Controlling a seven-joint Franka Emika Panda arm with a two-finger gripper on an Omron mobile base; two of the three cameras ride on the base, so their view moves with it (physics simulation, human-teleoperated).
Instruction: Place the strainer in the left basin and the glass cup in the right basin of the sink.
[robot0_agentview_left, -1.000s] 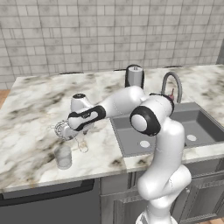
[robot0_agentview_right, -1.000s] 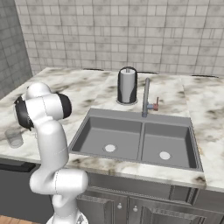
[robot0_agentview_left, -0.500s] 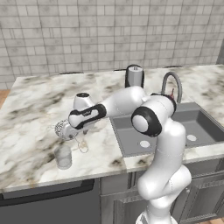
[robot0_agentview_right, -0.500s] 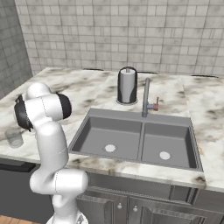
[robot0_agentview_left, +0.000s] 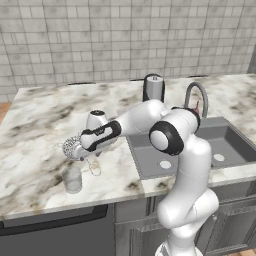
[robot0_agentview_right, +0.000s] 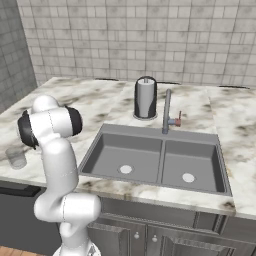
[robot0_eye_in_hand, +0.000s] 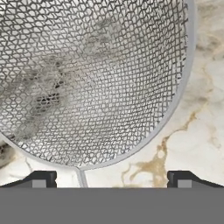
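Observation:
The strainer (robot0_agentview_left: 69, 148) is a silvery wire-mesh bowl lying on the marble counter left of the sink; up close, the strainer (robot0_eye_in_hand: 92, 78) takes up most of the hand view. My gripper (robot0_agentview_left: 80, 146) is right at its rim, open. In the hand view my gripper (robot0_eye_in_hand: 111, 180) has its two tips far apart, with the thin wire handle rising between them. The glass cup (robot0_agentview_left: 72, 179) stands just in front of the strainer; the glass cup (robot0_agentview_right: 16, 157) is near the counter's left front edge. The left basin (robot0_agentview_right: 107, 152) and right basin (robot0_agentview_right: 200, 162) hold nothing.
A tall dark steel canister (robot0_agentview_left: 153, 88) stands behind the sink, beside the curved grey faucet (robot0_agentview_left: 198, 98). My own arm reaches across the left basin (robot0_agentview_left: 145, 156) toward the counter. A tiled wall closes off the back.
The hand has edged slightly closer to the strainer. The jaws have stayed open, and the strainer and cup have not moved.

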